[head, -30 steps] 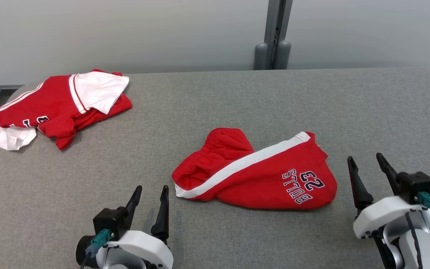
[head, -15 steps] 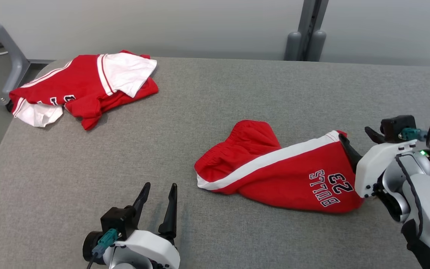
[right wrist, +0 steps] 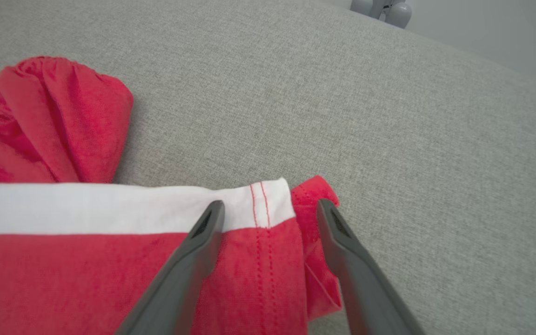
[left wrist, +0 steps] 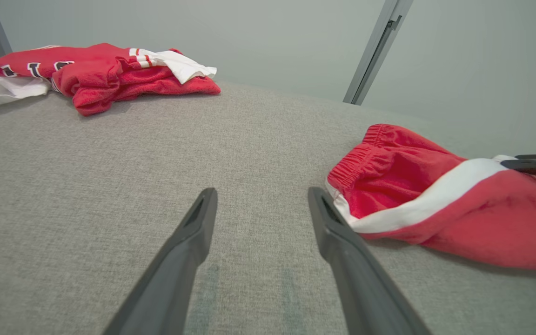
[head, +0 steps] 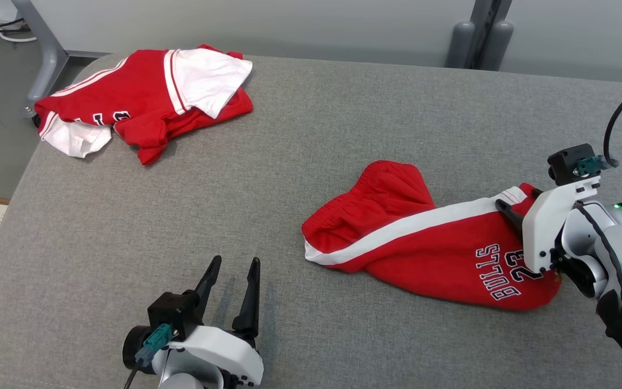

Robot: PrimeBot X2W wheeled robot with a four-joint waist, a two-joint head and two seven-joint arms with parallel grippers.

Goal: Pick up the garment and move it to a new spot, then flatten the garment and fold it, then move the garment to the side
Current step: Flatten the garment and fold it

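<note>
1. The garment (head: 424,248) lies on the tabletop (head: 300,162), right of the tabletop's middle. Its waistband end points left and its hem end points right.
2. At the garment's right end, the right end effector (right wrist: 270,207) sits over the hem corner. One finger is above the cloth and the other runs along the corner's outer edge.
3. Left of the garment and nearer the robot, the left end effector (head: 237,260) stands over bare tabletop, apart from the cloth.
4. Far behind and left of the garment, near the tabletop's far left corner, lies a second garment (head: 143,102), well apart.
5. Behind the garment, beyond the tabletop's far edge, stands an upright post (head: 478,32).
</note>
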